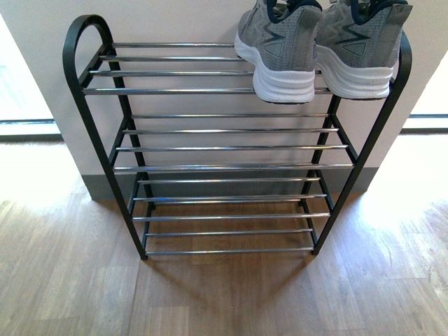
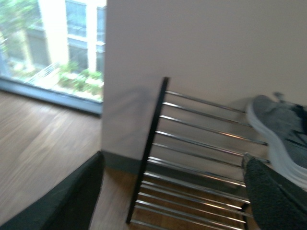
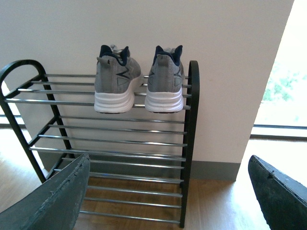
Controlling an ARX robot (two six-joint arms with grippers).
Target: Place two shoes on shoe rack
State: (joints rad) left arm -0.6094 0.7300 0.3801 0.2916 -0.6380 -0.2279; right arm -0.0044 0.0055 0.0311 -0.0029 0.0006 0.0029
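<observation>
Sneakers (image 3: 115,79) sit atop the shoe rack (image 3: 192,120), well apart from the spread, empty right gripper (image 3: 168,163) and left gripper (image 2: 172,158).

The wooden floor (image 1: 224,301) carries the shoe rack (image 1: 231,148) against the wall (image 1: 175,21).

A plain pale wall (image 1: 182,21) with grey skirting (image 3: 211,170) meets sunlit wood-plank floor (image 1: 210,294), windows (image 2: 53,48) either side.
</observation>
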